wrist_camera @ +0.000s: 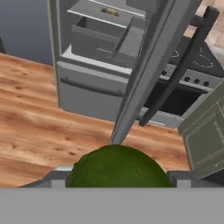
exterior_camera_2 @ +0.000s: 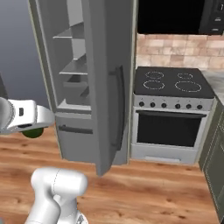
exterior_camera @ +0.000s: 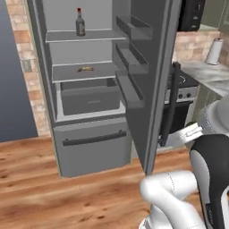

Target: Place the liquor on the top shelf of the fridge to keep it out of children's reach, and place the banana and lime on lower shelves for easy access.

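Observation:
The fridge (exterior_camera: 91,147) stands open. On its top shelf (exterior_camera: 96,35) the liquor (exterior_camera: 80,22) stands upright, with its red cap up. A lower shelf (exterior_camera: 67,73) one level down carries the banana (exterior_camera: 85,69), which also lies far up the hand view as a small banana (wrist_camera: 109,12). My gripper (wrist_camera: 117,180) is shut on the dark green lime (wrist_camera: 116,168), low and well in front of the fridge, over the wood floor. From the right base view the lime (exterior_camera_2: 33,132) peeks out under the white hand.
The open fridge door (exterior_camera: 150,67) with its bins juts toward me between the shelves and the stove (exterior_camera_2: 173,85). A boxy drawer (exterior_camera: 89,99) sits under the banana's shelf. A paper towel roll (exterior_camera: 214,51) stands on the right counter. Olive cabinets (wrist_camera: 205,135) lie to the right.

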You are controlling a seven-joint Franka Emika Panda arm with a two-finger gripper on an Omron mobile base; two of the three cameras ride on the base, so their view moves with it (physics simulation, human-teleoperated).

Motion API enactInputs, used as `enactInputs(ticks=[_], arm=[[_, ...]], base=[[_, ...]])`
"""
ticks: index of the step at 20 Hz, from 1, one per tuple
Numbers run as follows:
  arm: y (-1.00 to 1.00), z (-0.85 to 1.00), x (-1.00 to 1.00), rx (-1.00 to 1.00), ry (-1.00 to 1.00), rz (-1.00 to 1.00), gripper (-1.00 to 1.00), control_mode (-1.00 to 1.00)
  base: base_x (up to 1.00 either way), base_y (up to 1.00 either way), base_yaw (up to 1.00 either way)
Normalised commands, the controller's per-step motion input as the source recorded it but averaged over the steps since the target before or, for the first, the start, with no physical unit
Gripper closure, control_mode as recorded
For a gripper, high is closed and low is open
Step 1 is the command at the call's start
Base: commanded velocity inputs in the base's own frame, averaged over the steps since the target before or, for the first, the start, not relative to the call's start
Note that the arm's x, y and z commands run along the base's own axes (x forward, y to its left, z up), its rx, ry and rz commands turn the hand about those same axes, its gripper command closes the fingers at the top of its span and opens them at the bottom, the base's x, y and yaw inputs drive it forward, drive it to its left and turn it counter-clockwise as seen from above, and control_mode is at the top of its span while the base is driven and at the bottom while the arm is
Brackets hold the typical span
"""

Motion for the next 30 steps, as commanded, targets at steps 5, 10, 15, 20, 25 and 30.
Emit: enactInputs(ticks=[5,10,15,20,25,30], arm=[[0.0,0.0,0.0,0.0,0.0,0.0,1.0,1.0],[0.0,0.0,0.0,0.0,0.0,0.0,1.0,1.0],[0.0,0.0,0.0,0.0,0.0,0.0,1.0,1.0],[0.0,0.0,0.0,0.0,0.0,0.0,1.0,1.0],[0.0,0.0,0.0,0.0,0.0,0.0,1.0,1.0],[0.0,0.0,0.0,0.0,0.0,0.0,1.0,1.0]], base=[[0.54,0.92,0.08],[0.62,0.92,0.0],[0.65,0.2,-0.01],[0.78,-0.01,0.0],[0.75,-0.07,0.0],[0.55,-0.27,0.0]])
